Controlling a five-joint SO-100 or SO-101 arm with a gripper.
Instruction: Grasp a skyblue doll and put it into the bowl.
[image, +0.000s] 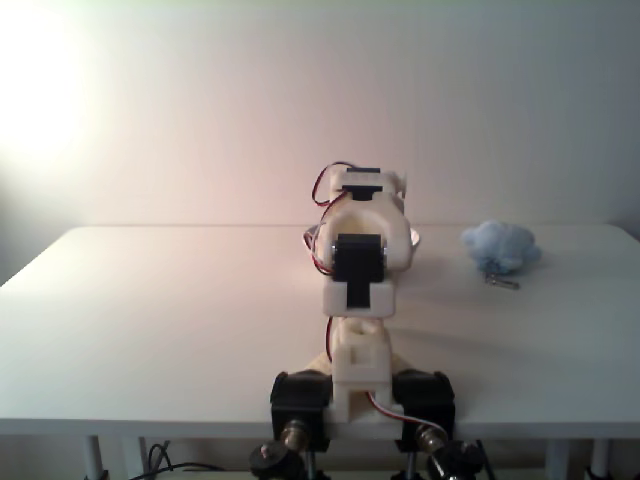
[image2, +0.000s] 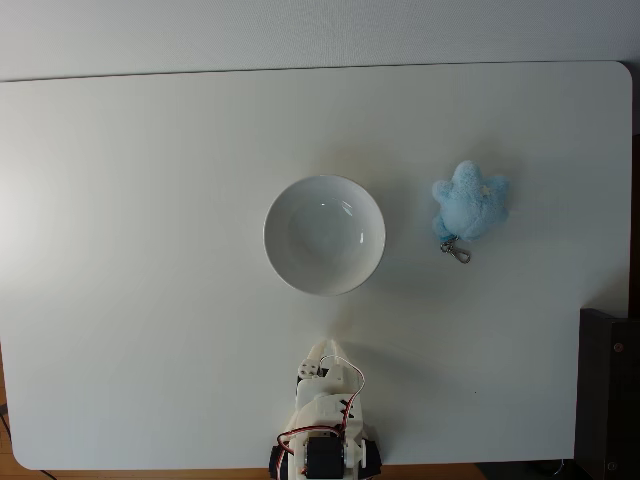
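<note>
The skyblue doll (image2: 470, 200) lies on the white table to the right of the bowl (image2: 270, 236) in a fixed view from above, its metal clasp (image2: 457, 250) pointing toward the near edge. The bowl is white, round and has nothing in it. My arm is folded at the table's near edge, and the gripper (image2: 322, 349) points at the bowl from a short gap below it. Its fingers come together in one narrow tip with nothing held. From the low fixed view behind the arm, the doll (image: 500, 247) sits at the right, and the arm body (image: 358, 260) hides most of the bowl.
The arm's base is clamped to the table's front edge (image: 300, 400). A dark box (image2: 608, 395) stands just off the table's lower right corner. The white table (image2: 140, 200) stretches wide to the left of the bowl.
</note>
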